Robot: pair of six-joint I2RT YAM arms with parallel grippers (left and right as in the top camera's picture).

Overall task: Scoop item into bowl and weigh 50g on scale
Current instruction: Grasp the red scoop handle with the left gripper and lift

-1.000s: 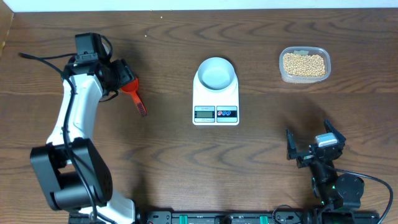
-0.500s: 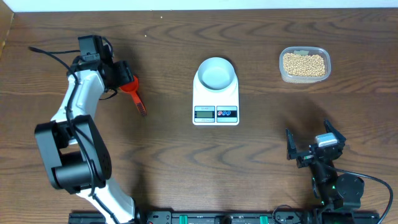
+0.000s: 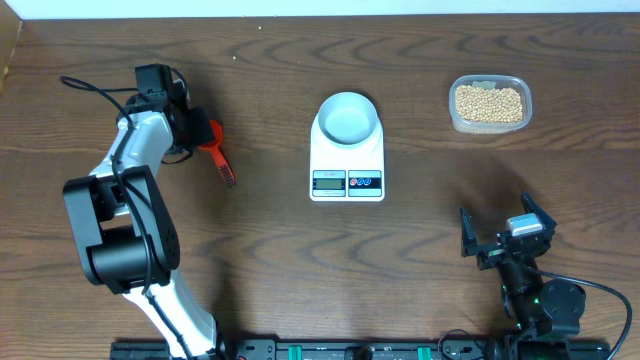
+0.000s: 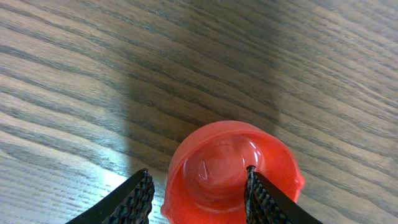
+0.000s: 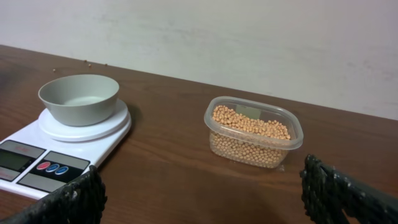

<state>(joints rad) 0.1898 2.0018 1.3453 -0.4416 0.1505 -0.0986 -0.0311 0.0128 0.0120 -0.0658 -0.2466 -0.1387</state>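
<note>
The pale bowl (image 3: 348, 118) stands empty on the white scale (image 3: 346, 164); both also show in the right wrist view, the bowl (image 5: 79, 96) on the scale (image 5: 62, 146). The tan beans (image 3: 488, 103) fill a clear tub at the back right and show in the right wrist view (image 5: 252, 130). A red scoop (image 3: 212, 137) lies on the table at the left, its handle pointing to the front. My left gripper (image 3: 197, 131) is open at the scoop's cup (image 4: 230, 165), one finger inside it and one outside. My right gripper (image 3: 497, 243) is open and empty near the front right (image 5: 208, 196).
The clear plastic tub (image 3: 455, 118) sits right of the scale. The left arm's cable (image 3: 95, 88) trails over the back left of the wooden table. A pale wall rises behind the table's far edge in the right wrist view.
The left arm's wrist has come down over the scoop. The scoop, bowl, scale, tub and right arm have not moved.
</note>
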